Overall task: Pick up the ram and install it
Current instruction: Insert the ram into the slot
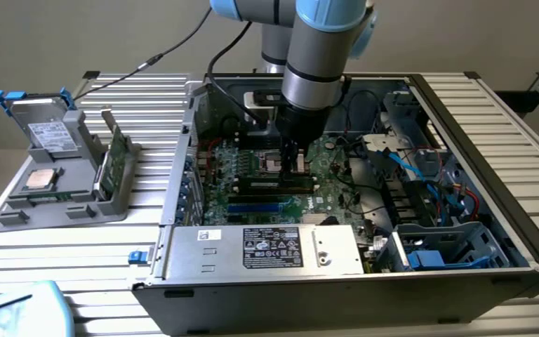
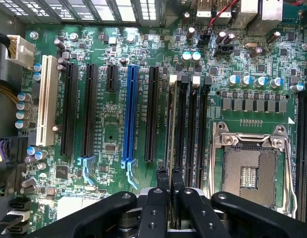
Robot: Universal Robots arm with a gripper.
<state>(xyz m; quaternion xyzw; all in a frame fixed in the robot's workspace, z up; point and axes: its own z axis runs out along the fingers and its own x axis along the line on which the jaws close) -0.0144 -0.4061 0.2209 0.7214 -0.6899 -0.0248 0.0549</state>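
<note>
My gripper (image 1: 297,167) reaches down inside the open computer case (image 1: 494,210), over the green motherboard (image 2: 108,129). In the wrist view the two black fingers (image 2: 162,181) stand close together, shut on the ram (image 2: 171,124). The ram appears edge-on as a thin strip running along the first of the black memory slots (image 2: 193,129), beside the empty processor socket (image 2: 250,173). Whether the ram is seated in the slot or just above it I cannot tell.
Left of the case in the exterior view, a grey holder (image 1: 64,203) carries a silver processor chip (image 1: 40,180), an upright green stick (image 1: 112,158) and a drive (image 1: 50,130). A power supply (image 1: 269,247) sits at the case front. Blue cables (image 1: 420,168) and drive cages crowd the right.
</note>
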